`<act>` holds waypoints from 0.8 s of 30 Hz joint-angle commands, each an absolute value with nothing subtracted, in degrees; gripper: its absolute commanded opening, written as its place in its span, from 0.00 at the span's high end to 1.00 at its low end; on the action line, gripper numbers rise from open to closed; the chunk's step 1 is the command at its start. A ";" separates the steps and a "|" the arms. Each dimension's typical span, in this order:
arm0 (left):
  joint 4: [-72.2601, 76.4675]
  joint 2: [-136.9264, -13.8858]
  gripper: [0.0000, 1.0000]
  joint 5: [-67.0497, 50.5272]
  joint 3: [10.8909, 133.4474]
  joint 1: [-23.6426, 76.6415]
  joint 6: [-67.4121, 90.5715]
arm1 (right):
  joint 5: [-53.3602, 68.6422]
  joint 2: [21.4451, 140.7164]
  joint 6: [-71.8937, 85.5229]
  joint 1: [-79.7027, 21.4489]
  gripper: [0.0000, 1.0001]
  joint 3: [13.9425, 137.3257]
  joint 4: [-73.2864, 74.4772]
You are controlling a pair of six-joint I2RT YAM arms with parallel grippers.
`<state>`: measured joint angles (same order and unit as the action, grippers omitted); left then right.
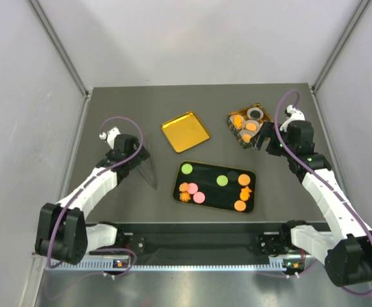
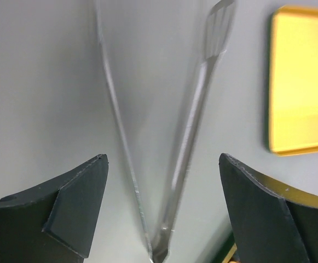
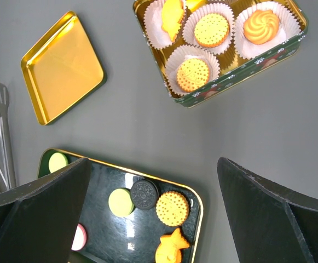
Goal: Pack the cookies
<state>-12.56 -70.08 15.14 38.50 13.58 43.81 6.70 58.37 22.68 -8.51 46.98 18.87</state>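
**Left of frame:** the left gripper [image 2: 163, 159], jaws apart, straddles the silver tongs [image 2: 191, 126], which lie flat on the table. Neither finger touches them, a stance suited to taking up the tool.

**Centre:** the gold square tray [image 1: 185, 132] sits empty. Below it, the black tray [image 1: 214, 195] bears most of the cookies [image 1: 199, 197], loose.

**Upper right:** the tin [image 3: 246, 68] has five cookies seated in paper cups [image 3: 172, 66]. The right gripper [image 3: 153, 159] is near the tin, jaws apart and holding nothing.
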 commanded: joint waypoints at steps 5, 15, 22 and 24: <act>-15.03 -66.18 0.16 13.80 44.82 14.23 42.54 | 7.38 57.66 22.85 -8.96 0.00 48.25 16.35; -15.21 -71.45 0.17 17.13 52.20 21.70 41.22 | 7.38 57.83 22.85 -9.05 0.00 48.16 16.09; -11.34 -79.61 0.19 17.14 55.02 23.82 42.10 | 7.21 57.57 22.85 -9.05 0.00 47.81 16.08; -10.29 -81.46 0.19 17.05 55.63 23.82 42.01 | 7.29 57.48 22.85 -9.05 0.00 47.90 16.08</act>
